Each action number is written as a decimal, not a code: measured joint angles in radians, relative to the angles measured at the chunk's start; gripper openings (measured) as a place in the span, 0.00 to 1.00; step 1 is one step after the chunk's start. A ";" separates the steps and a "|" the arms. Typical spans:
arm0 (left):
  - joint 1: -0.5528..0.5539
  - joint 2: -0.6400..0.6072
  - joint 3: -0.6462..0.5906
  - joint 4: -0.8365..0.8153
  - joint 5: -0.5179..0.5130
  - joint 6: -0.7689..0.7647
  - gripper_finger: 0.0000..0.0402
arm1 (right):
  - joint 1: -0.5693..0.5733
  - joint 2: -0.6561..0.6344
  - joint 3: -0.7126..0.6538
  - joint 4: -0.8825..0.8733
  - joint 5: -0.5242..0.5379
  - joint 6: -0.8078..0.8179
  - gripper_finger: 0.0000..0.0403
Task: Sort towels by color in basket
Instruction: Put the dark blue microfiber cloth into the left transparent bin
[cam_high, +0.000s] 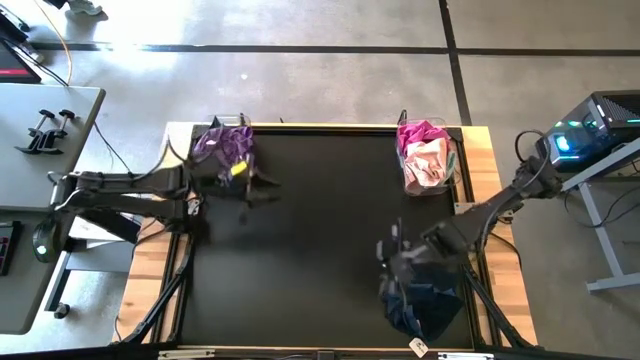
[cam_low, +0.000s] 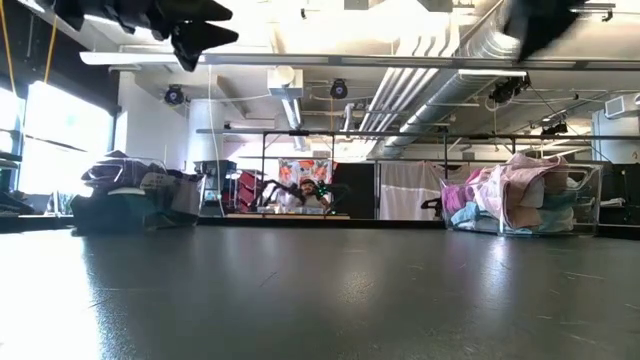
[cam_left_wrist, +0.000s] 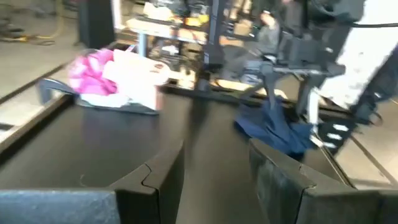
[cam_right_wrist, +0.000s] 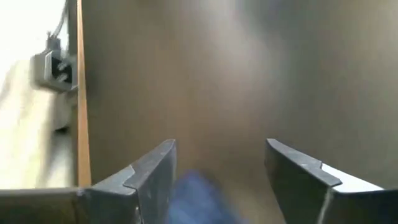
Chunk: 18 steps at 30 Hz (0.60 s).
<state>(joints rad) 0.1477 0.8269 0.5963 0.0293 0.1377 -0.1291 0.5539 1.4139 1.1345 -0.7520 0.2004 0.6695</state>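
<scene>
A heap of navy towels (cam_high: 418, 298) lies on the black table (cam_high: 310, 250) at its near right edge, directly under the right gripper (cam_high: 392, 250). In the right wrist view a blurred patch of blue cloth (cam_right_wrist: 199, 199) shows low between that gripper's two fingers (cam_right_wrist: 152, 177), which stand wide apart and grip nothing; bare tabletop stretches ahead of them.

Beyond those fingers, at the far right corner of the table, a clear basket (cam_high: 430, 160) holds magenta and peach-pink towels (cam_high: 425, 150) piled above its rim. In the low view the same basket (cam_low: 520, 205) shows its pink pile (cam_low: 510, 185) spilling over the top.

At the far left corner a second basket (cam_high: 222, 150) holds purple towels (cam_high: 225, 143), with a spot of lime among them. The left gripper (cam_high: 262, 190) hovers just beside this basket, toward the table's middle. In the left wrist view its fingers (cam_left_wrist: 155, 180) are parted with nothing between them, pointing across the table toward the pink basket (cam_left_wrist: 118, 78) and the navy heap (cam_left_wrist: 277, 127).
</scene>
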 joint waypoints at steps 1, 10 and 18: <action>-0.024 0.009 -0.021 0.031 -0.007 0.000 0.40 | 0.026 0.000 -0.014 -0.006 -0.014 0.071 0.59; -0.166 0.096 -0.112 0.170 -0.158 0.003 0.40 | 0.240 0.001 -0.236 0.075 -0.018 0.420 0.66; -0.204 0.162 -0.116 0.187 -0.210 0.003 0.40 | 0.337 0.001 -0.461 0.350 -0.040 0.334 0.66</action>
<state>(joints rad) -0.0564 0.9893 0.4805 0.2166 -0.0723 -0.1265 0.8908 1.4151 0.6732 -0.4023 0.1601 1.0034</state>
